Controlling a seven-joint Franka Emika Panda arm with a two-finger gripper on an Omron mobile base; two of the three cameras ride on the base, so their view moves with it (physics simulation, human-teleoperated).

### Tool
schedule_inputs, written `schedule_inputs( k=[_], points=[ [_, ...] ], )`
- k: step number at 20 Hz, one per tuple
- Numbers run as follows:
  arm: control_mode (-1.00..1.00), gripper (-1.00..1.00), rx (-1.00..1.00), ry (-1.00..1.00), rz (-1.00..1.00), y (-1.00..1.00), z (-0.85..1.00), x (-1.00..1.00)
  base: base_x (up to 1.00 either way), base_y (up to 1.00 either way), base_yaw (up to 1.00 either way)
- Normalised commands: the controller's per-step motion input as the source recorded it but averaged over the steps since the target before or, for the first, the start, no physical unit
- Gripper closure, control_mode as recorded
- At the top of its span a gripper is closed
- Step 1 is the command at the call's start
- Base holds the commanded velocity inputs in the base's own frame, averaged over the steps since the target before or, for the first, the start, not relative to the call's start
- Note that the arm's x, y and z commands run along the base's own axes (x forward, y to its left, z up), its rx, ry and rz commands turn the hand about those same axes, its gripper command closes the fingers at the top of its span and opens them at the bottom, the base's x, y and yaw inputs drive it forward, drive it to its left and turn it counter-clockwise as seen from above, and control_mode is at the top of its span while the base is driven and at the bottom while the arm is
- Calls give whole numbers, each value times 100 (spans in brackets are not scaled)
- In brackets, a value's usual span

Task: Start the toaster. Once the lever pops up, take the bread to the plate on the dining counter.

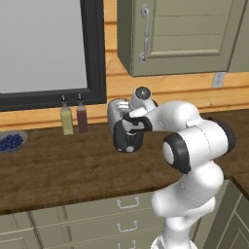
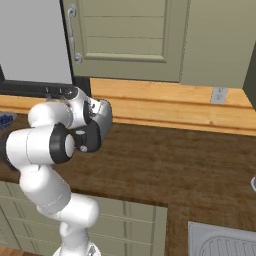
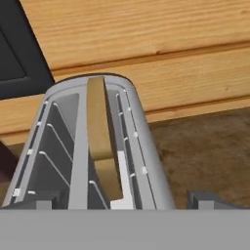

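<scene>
We see the toaster (image 3: 93,146) from above in the hand view: a small silver body with rounded sides and two long slots with thin wire guides inside. In the left base view its black end panel (image 1: 127,141) faces us, partly behind the wrist of the arm. The bread (image 3: 100,132), a thin tan-brown slice seen edge-on, stands upright in the right slot of the toaster and rises a little above the rim; the left slot holds nothing. The gripper (image 3: 122,202) hangs just over the near end of the toaster, its two dark fingertips (image 3: 207,199) spread wide on both sides of the body, grasping nothing. To the left of the toaster, near the wall, two small bottles (image 1: 74,118) stand side by side, one yellowish and one dark red. Further left of the toaster, a small bowl (image 1: 10,142) holds blueberries. The toaster stands on a dark wood-plank counter (image 1: 63,168) with pale green drawers (image 1: 97,219) under it. Behind the toaster there is a light wooden wall (image 3: 146,44), a black-framed window (image 1: 95,53) and above it a green cabinet (image 1: 185,34). Far right of the toaster, in the right base view, a sink (image 2: 225,242) is set in the counter.
</scene>
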Motion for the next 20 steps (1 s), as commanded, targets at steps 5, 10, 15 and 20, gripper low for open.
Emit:
schedule_inputs(
  k=[5,10,15,20],
  points=[
    [-100,-100,-1,-2,0,0,-7,41,0,0,0],
    [-100,-100,-1,-4,0,0,-5,37,0,0,0],
    [-100,-100,-2,-7,0,0,0,24,0,0,0],
    [-100,100,-2,-3,0,0,-11,12,0,0,0]
  ],
)
